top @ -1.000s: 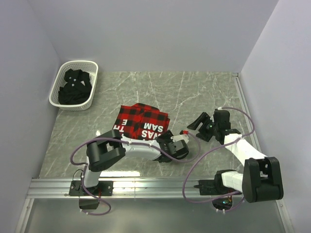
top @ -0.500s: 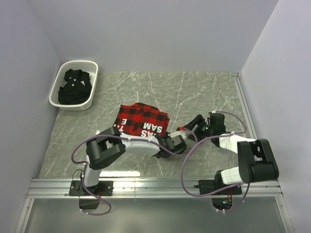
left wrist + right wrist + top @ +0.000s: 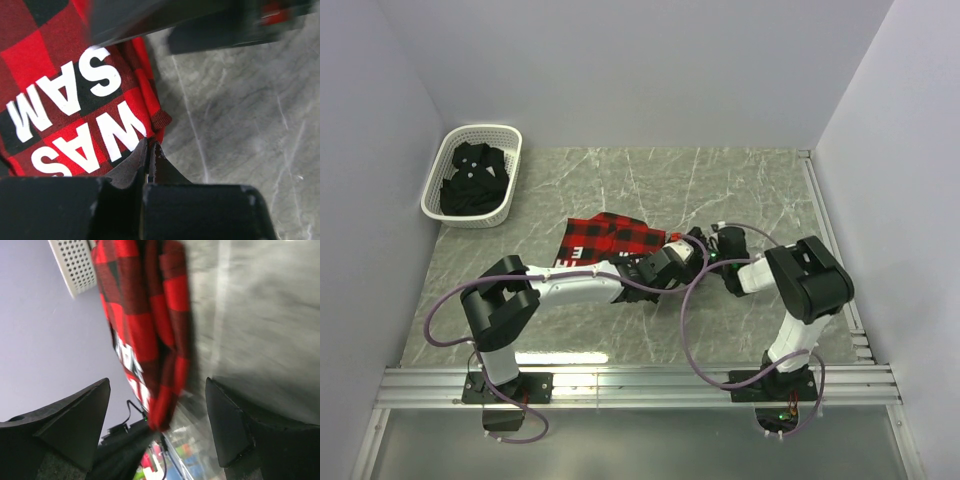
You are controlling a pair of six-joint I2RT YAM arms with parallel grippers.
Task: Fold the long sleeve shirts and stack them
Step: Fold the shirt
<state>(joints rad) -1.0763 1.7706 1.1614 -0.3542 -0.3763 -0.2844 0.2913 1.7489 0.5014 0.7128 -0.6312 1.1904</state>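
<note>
Red-and-black flannel shirt point(image 3: 605, 236): lay bunched at frame centre on the marble tabletop point(image 3: 750, 180), white lettering showing.
Left tool point(image 3: 148, 150): jaws pressed together, pinched the flannel's right edge.
Right tool point(image 3: 157, 385): stood spread just right of it.
Black shirt point(image 3: 470, 182): sat in white basket point(image 3: 480, 130), upper left.

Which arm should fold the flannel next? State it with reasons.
Left. The left gripper is shut on the flannel at its corner, ready to pull it over. The right gripper is open beside it, holding nothing.
</note>
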